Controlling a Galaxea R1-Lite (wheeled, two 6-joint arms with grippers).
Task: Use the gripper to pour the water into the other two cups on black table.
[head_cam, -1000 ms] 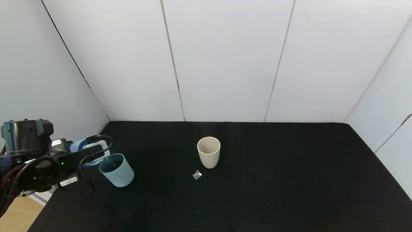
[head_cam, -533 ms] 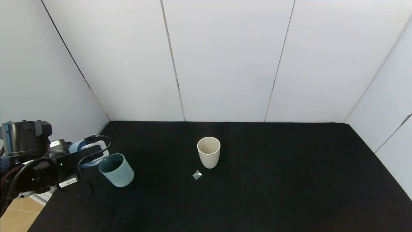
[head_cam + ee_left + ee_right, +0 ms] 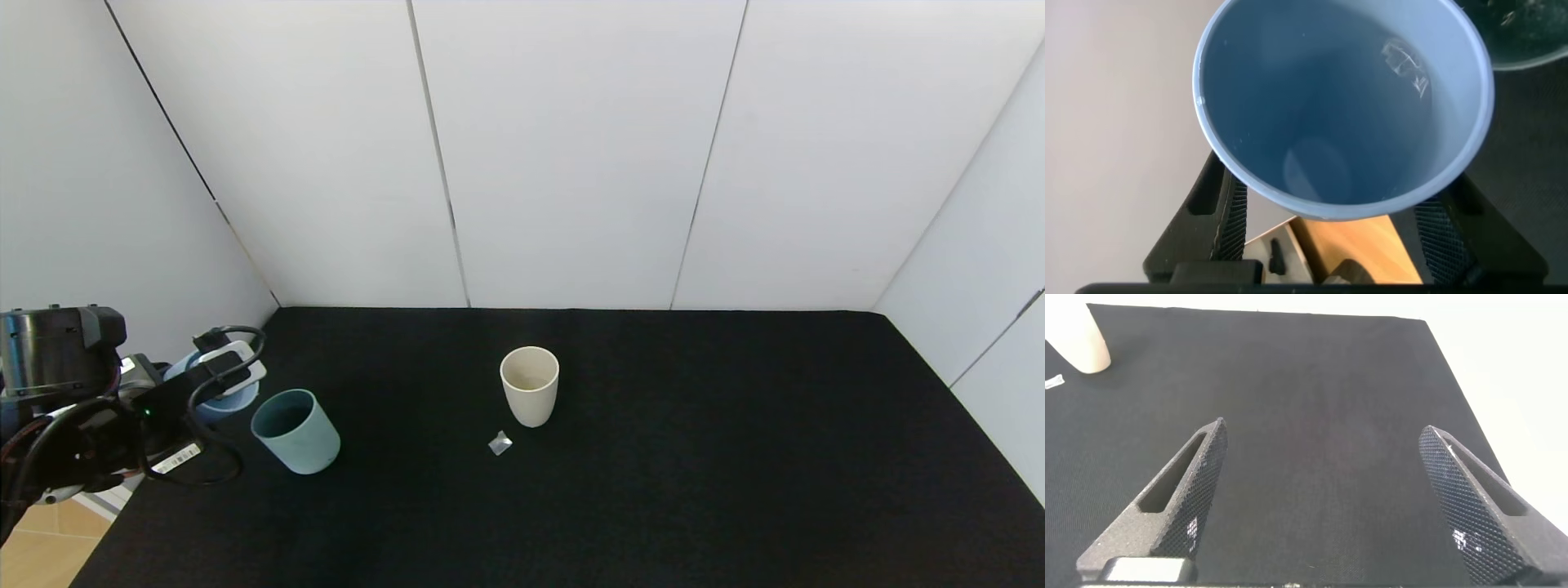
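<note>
My left gripper [image 3: 219, 377] is shut on a light blue tumbler [image 3: 214, 403] at the black table's [image 3: 694, 457] left edge. It holds the tumbler just left of the teal-green cup [image 3: 295, 431] and apart from its rim. In the left wrist view the blue tumbler [image 3: 1343, 106] fills the frame between my fingers [image 3: 1226, 220]. A wet glint shows on its inner wall, and I cannot make out any water. The teal cup's rim [image 3: 1527, 37] shows beside it. The cream-beige cup [image 3: 530, 385] stands upright mid-table. My right gripper [image 3: 1323, 429] is open and empty above bare cloth.
A small crumpled clear plastic scrap [image 3: 500, 443] lies just in front of the cream cup. White wall panels [image 3: 571, 155] border the table at the back and on both sides. Wooden floor [image 3: 41, 555] shows past the table's left front corner.
My left gripper has turned the blue tumbler slightly, away from the teal cup's rim. The cups and the scrap have not moved.
</note>
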